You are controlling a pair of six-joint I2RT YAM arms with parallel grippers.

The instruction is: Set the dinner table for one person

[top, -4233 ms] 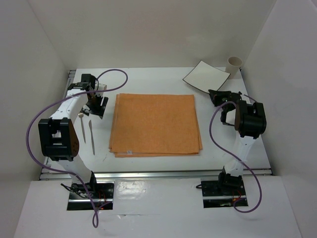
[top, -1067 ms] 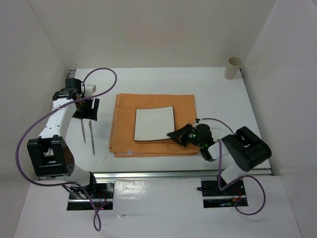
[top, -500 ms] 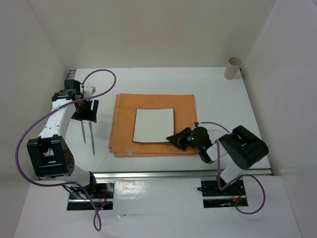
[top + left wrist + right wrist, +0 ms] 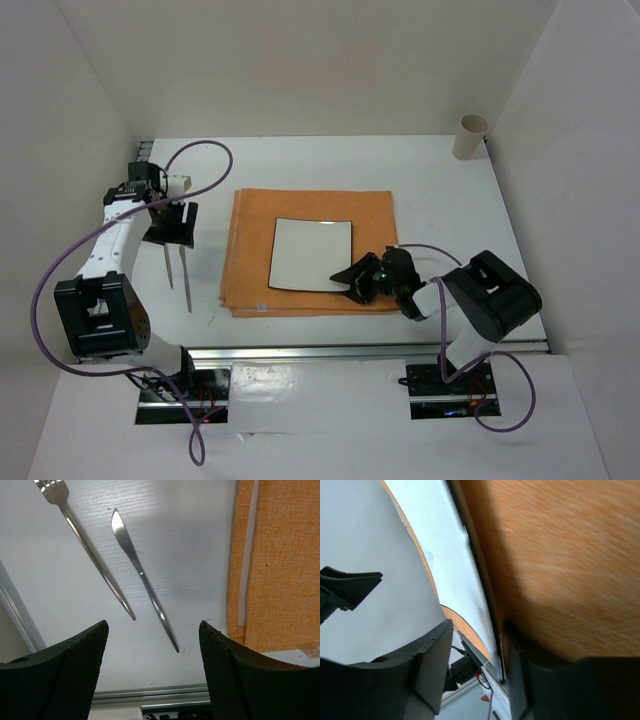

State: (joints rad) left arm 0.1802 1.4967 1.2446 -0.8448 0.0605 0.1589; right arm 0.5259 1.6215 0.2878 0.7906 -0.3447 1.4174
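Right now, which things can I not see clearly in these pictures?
Top view: right gripper covers one corner of the plate.
Right wrist view: too close and blurred to tell whether the jaws pinch it.
Left wrist view: top edge cuts the fork tines.

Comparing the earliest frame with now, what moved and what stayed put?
The square white plate with dark rim went from the far right corner of the white table onto the orange cloth placemat, apparently carried by the right gripper, which is still at its near right corner. The left gripper shifted slightly left, open. The metal fork, metal knife and beige paper cup stayed put.
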